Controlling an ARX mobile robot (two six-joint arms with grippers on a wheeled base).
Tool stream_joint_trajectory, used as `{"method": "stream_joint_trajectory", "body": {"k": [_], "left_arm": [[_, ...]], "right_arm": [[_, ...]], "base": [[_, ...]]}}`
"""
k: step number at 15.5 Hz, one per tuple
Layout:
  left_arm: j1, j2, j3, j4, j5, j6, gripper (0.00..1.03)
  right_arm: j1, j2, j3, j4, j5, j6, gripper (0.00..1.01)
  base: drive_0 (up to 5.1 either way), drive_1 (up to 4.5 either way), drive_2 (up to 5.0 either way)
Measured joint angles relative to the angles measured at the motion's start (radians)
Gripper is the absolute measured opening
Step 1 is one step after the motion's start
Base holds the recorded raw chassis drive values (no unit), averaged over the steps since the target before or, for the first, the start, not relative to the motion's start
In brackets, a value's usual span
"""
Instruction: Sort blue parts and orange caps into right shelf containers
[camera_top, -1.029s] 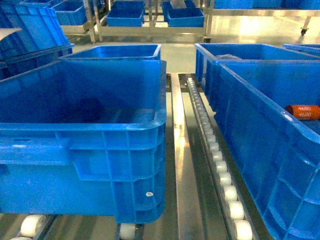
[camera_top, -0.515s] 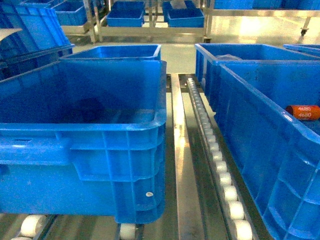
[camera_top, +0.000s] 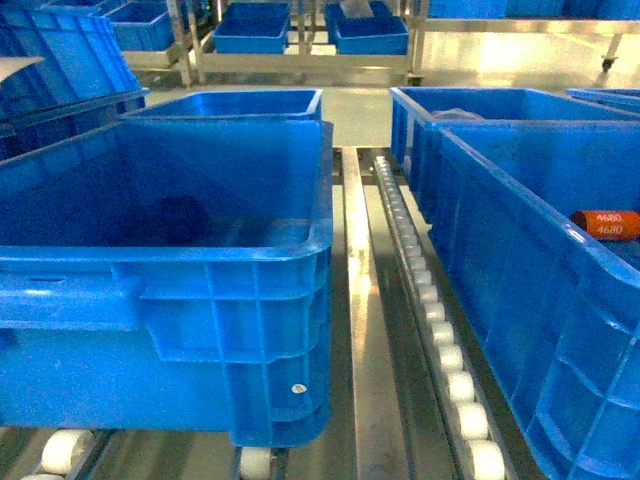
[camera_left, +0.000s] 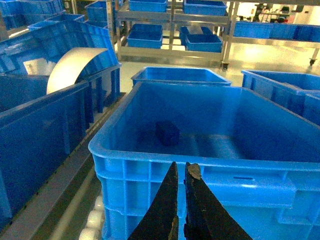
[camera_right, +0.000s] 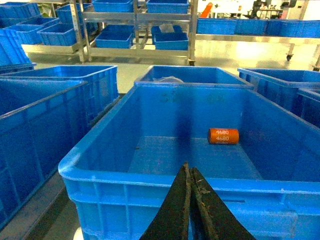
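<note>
- While both arms hang just short of the crates, each claw is pressed together and holds nothing: the left gripper (camera_left: 181, 172) points at the near rim of the left crate (camera_left: 150, 155), the right gripper (camera_right: 189, 172) at the near rim of the right crate (camera_right: 125, 177).
- Judging by this, the step in hand is a pause between picks, with a reach for the next piece to come.
- On the floor of the left crate lies one dark blue part (camera_left: 167, 133), left of centre and apart from the walls.
- One orange cap (camera_right: 223, 136), marked 4680, lies on its side on the right crate's floor, toward the far right and near the back wall.
- A next pick would call for the claw to spread, rise over the thick rolled rim and drop inside; the tall walls are the edges to clear.
- Inside both crates the floor leaves wide room around each piece.
- Between the crates runs a roller rail (camera_top: 430, 300), a narrow gap with little space for an arm.
- Farther back stand more blue crates (camera_top: 235, 103) and metal racks (camera_top: 300, 55).
</note>
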Motion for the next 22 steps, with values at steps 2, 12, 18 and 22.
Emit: {"method": "stream_joint_trajectory", "body": {"k": [2, 12, 18, 22], "left_arm": [[0.000, -0.030, 0.000, -0.032, 0.000, 0.000, 0.02], [0.001, -0.213, 0.000, -0.227, 0.000, 0.003, 0.21], [0.001, -0.213, 0.000, -0.227, 0.000, 0.003, 0.83], [0.001, -0.213, 0.000, -0.227, 0.000, 0.004, 0.98]], "right_arm": [[0.000, -0.028, 0.000, -0.029, 0.000, 0.000, 0.02], [0.000, -0.198, 0.000, -0.208, -0.002, 0.000, 0.24], [0.000, -0.198, 0.000, -0.208, -0.002, 0.000, 0.88], [0.000, -0.198, 0.000, -0.208, -0.003, 0.000, 0.98]], "base": [[0.0, 0.00, 0.0], [0.0, 0.00, 0.0], [0.0, 0.00, 0.0], [0.0, 0.00, 0.0]]}}
